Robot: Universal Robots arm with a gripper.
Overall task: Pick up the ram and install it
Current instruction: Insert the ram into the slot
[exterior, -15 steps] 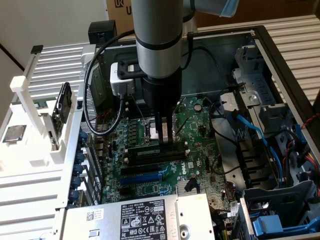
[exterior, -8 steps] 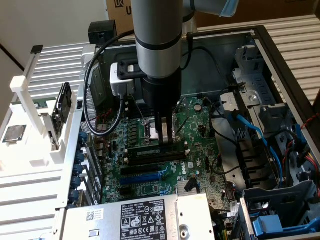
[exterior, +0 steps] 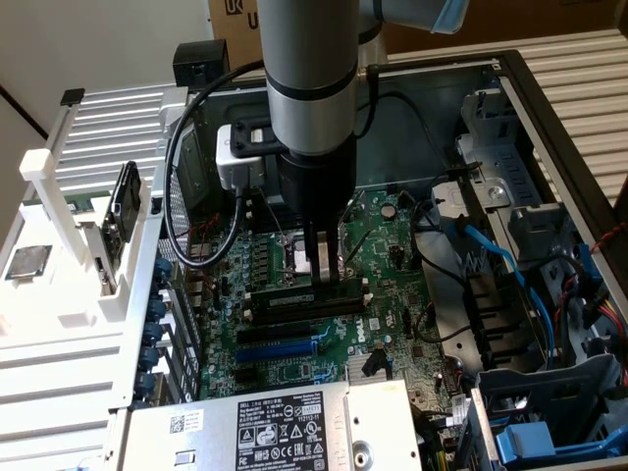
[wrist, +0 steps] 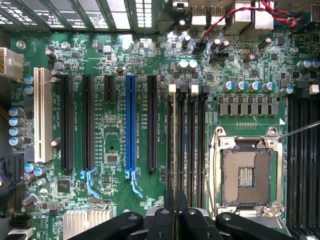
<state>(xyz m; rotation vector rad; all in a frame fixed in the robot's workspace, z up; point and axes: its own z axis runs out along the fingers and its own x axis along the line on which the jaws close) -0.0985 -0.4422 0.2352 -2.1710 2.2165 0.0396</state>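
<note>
The ram (exterior: 294,298) stands on its edge in a black slot, right beside the empty chip socket (exterior: 294,253).

The gripper (exterior: 327,280) comes straight down on the ram, and its two fingers (wrist: 170,207) are squeezed tight on the ram's top edge. The ram is between the socket and the long blue slot (exterior: 280,345). Past the blue slot, farther from the socket, is a grey box with a black sticker (exterior: 280,427).
</note>
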